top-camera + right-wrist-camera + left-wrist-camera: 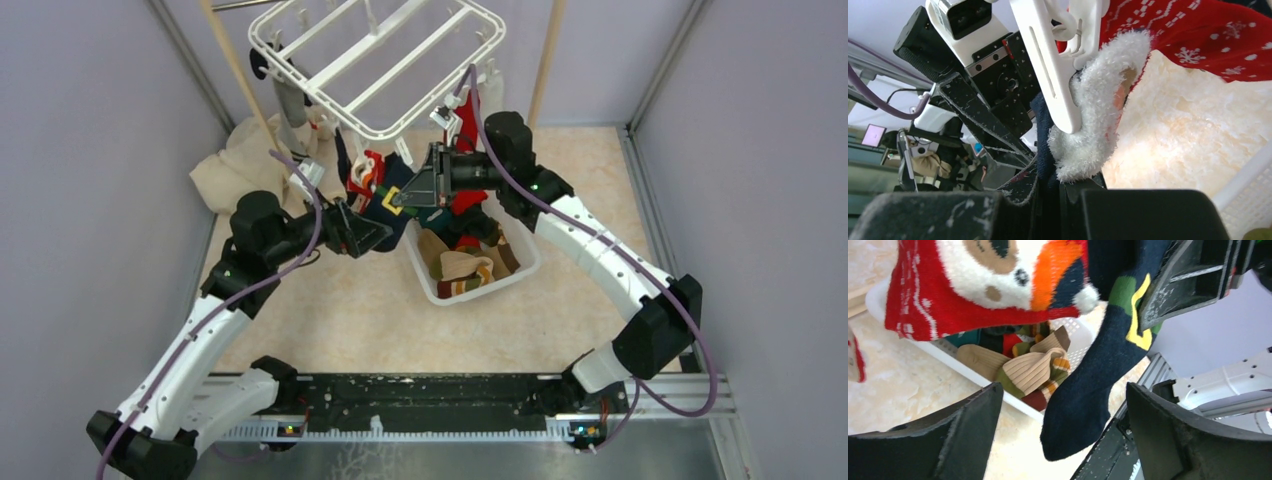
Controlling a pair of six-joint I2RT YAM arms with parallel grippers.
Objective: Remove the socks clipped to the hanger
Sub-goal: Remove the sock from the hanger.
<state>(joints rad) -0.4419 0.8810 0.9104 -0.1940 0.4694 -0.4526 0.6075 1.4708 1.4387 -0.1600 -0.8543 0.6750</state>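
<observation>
Wide-spread black fingers of the left gripper [1064, 387] frame a dangling navy sock [1098, 375], while the right gripper [1053, 191] is pressed together on that sock's upper part.

Under the near corner of the white hanger [437, 85], which hangs tilted above the back of the table, the navy sock, marked with a yellow and green buckle, droops beside a red sock [948, 290] with a bear face. A white clip [1058, 75] bites the fluffy white cuff [1098, 115] of the red one. Another red sock [465, 120] hangs at the hanger's right edge and a grey one [288, 105] at its left. Just below and to the right of the hanging pair stands a white basket [525, 270] holding loose socks [460, 262], tan, striped and red.
</observation>
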